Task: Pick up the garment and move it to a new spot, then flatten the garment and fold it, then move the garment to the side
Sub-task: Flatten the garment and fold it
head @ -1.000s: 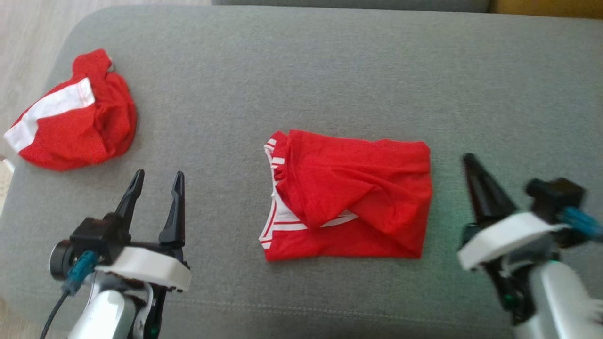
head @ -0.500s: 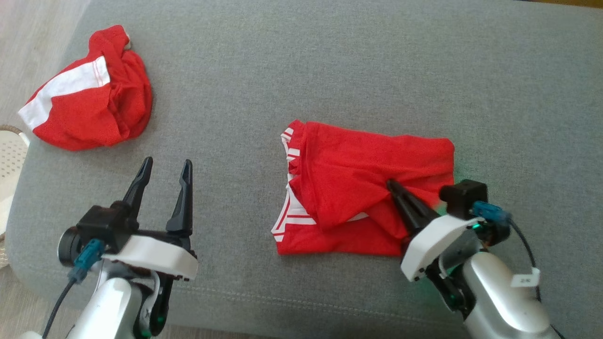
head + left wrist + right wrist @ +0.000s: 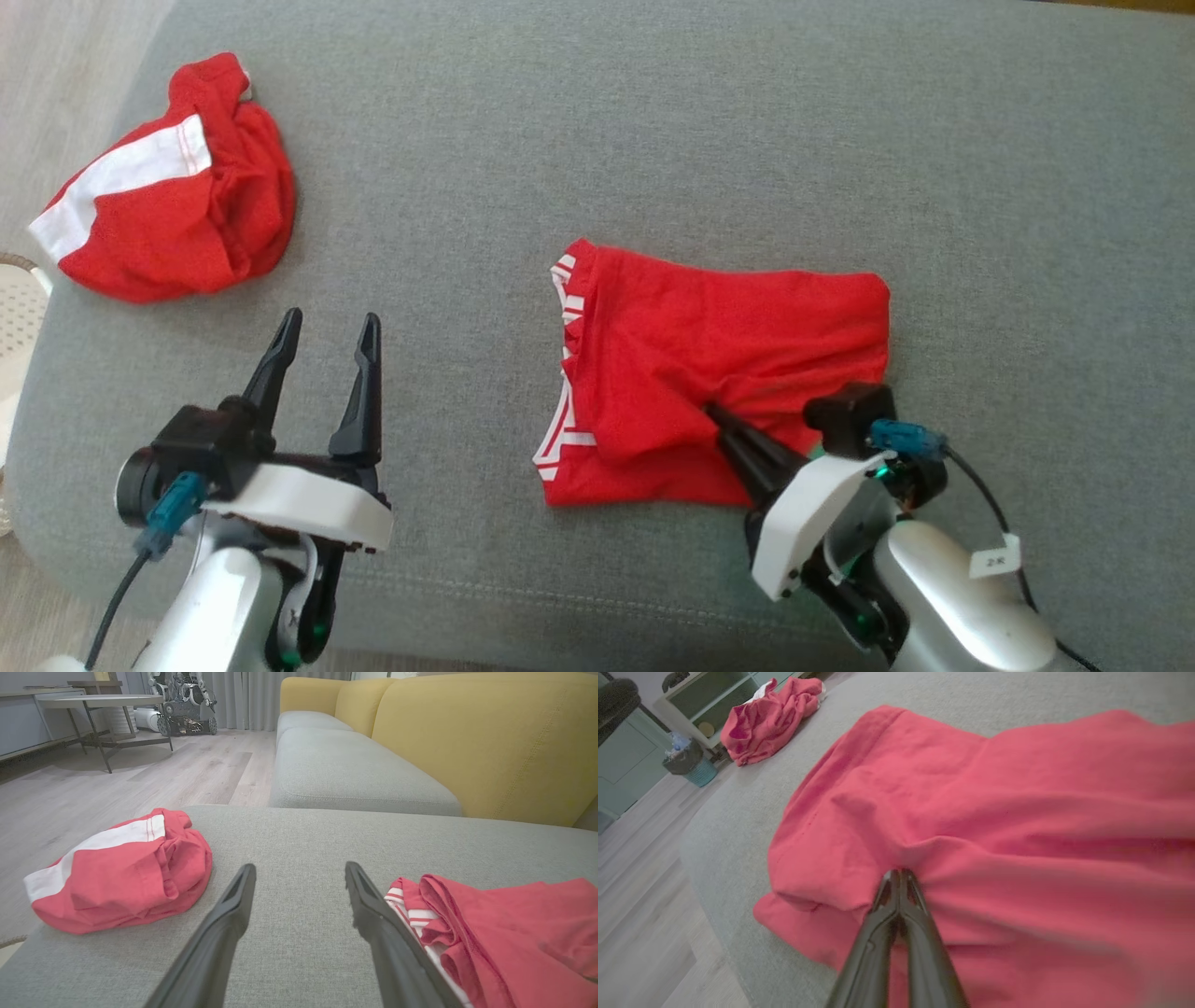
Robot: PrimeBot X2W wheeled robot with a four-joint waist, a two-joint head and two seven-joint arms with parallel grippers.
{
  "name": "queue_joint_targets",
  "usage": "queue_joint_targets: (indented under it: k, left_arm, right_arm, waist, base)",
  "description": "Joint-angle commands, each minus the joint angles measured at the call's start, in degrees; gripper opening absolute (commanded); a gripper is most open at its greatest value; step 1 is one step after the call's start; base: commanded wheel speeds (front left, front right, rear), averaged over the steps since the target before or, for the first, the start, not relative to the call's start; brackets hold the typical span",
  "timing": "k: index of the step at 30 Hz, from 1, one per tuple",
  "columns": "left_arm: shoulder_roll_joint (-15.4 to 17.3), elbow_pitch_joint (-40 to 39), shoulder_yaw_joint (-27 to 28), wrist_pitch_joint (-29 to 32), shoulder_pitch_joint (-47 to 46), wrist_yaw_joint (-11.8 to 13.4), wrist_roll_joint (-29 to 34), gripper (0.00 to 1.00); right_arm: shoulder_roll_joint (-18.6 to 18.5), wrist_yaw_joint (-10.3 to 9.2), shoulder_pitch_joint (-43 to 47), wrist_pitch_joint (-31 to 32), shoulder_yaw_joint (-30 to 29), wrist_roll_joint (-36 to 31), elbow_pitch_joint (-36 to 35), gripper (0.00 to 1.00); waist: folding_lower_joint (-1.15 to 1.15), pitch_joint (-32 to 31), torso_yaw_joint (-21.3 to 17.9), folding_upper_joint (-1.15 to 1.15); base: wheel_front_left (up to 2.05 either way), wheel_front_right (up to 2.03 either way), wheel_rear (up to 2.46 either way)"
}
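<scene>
R gripper (image 3: 714, 411): both fingers pressed together, no gap between them in the right wrist view. The tips sit against a raised crease in the red garment (image 3: 728, 355), near its front edge and right of middle. Cloth bunches around the tips; whether a thin pinch of fabric is caught between them cannot be told, as the picture is soft there. The R arm comes in from the lower right, and its white wrist housing sits over the garment's front right corner.

L gripper (image 3: 332, 317): fingers spread wide, nothing between them. It hangs over bare cushion, apart from both cloths, tips pointing toward the far side of the seat.

Garment: lies roughly flat as a folded rectangle, approx. centre of the grey seat cushion (image 3: 653, 140), long side running left-right. White-striped trim shows along its left edge. Surface is wrinkled, with creases fanning out from the R fingertips.

Second red cloth (image 3: 168, 224): crumpled heap with a broad white band, at the far left corner of the cushion, well apart from the garment.

Surroundings: a pale woven basket (image 3: 19, 317) shows just off the cushion's left edge. In the left wrist view, a yellow backrest (image 3: 490, 742) stands behind the seat, with wood floor (image 3: 117, 779) and a round table (image 3: 93, 702) beyond.
</scene>
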Motion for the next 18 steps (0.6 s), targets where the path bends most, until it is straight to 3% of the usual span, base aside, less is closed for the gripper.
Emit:
queue_joint_targets:
  k: [1, 6, 11, 14, 18]
  left_arm:
    - [1.0, -1.5, 2.6, -0.6, -2.1, -0.1, -0.1, 1.00]
    - [1.0, -1.4, 2.8, -0.7, -1.9, -0.1, -0.1, 1.00]
    - [1.1, -1.3, 3.1, -0.7, -1.2, 0.1, -0.1, 1.00]
    - [1.5, -1.2, 3.3, -0.7, -0.7, 0.1, -0.2, 1.00]
    - [2.1, -1.7, 3.8, -0.7, -0.1, 0.6, -0.1, 1.00]
  right_arm:
    - [0.0, -0.04, 0.6, 0.3, 1.3, 0.6, -2.3, 0.00]
    - [-1.0, -0.04, 2.3, 2.1, 3.5, 2.2, -6.2, 0.00]
    - [-2.0, -0.04, 3.6, 1.5, 1.9, 2.3, -11.8, 0.00]
    - [-2.2, -0.04, 4.9, 0.5, -2.3, 1.7, -15.9, 0.00]
    - [-1.5, -0.04, 7.0, -0.2, -12.5, -1.8, -20.2, 0.00]
  waist:
    - [0.00, 0.0, -0.1, 0.00]
    - [0.00, -0.2, -0.7, 0.00]
    - [0.00, -1.2, -1.7, 0.00]
    - [0.00, -2.0, -2.4, 0.00]
    - [0.00, -3.1, -3.3, 0.00]
  base:
    - [0.00, 0.00, 0.00]
    - [0.00, 0.00, 0.00]
    - [0.00, 0.00, 0.00]
    - [0.00, 0.00, 0.00]
    - [0.00, 0.00, 0.00]
